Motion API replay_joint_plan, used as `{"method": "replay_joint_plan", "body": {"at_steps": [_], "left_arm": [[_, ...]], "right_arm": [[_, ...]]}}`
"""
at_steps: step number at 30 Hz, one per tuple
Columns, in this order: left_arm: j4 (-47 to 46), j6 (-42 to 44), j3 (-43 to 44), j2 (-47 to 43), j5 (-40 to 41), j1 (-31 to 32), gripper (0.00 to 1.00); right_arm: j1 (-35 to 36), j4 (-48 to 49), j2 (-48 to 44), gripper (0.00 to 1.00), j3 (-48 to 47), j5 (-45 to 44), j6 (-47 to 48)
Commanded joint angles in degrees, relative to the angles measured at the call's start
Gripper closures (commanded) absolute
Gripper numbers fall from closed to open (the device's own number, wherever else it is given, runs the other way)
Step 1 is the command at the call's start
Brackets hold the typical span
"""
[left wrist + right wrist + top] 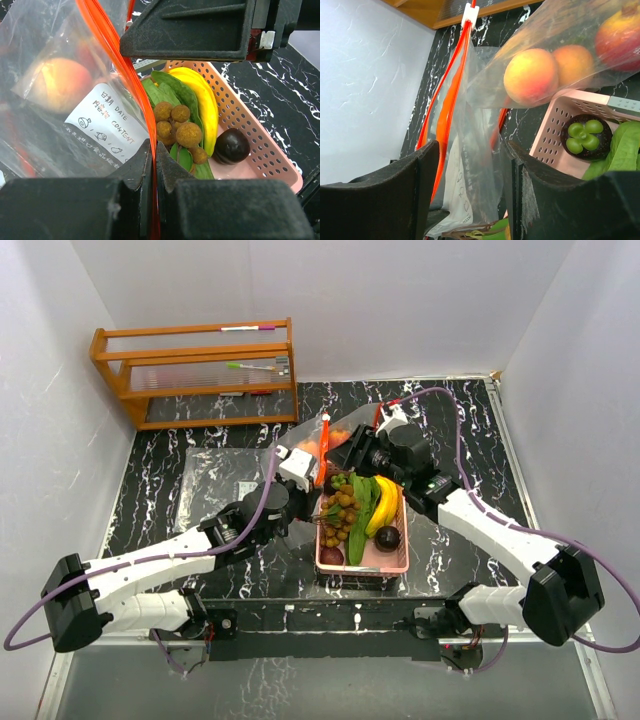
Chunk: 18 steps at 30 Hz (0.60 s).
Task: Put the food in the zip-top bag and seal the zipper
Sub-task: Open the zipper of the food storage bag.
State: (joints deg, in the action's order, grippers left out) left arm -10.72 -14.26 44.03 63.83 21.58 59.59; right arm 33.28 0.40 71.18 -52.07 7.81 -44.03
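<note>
The left arm (150, 570) reaches from near left toward the centre, the left gripper (154, 147) pinched tight on the zip-top bag (45, 125); the right arm (490, 525) stretches in from near right, the right gripper (470, 150) with its 2 fingers parted.

You can read a white label (102, 122) on the zip-top bag (45, 55): "DATE" and "CONTENT", each beside Chinese characters. The smaller print beneath is too blurred to read.
</note>
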Motion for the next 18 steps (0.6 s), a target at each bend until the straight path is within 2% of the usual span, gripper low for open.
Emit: {"method": "replay_joint_plan", "body": {"at_steps": [1,13,18], "left_arm": [[-2.1,-0.7,-0.2,-1.6,-0.7,-0.2,1.0],[-3.2,-0.8,0.5,-0.2,-2.5,-0.2,1.0],[-3.0,-1.0,0.2,0.1,-3.2,-0.2,1.0]], "right_arm": [[-0.1,4.2,-0.5,0.46,-3.0,1.7,-0.1],[0.3,2.6,3.0,0.48,-4.9,3.4,0.8],[1.1,3.8,3.8,0.53,-5.6,5.0,1.0]]}}
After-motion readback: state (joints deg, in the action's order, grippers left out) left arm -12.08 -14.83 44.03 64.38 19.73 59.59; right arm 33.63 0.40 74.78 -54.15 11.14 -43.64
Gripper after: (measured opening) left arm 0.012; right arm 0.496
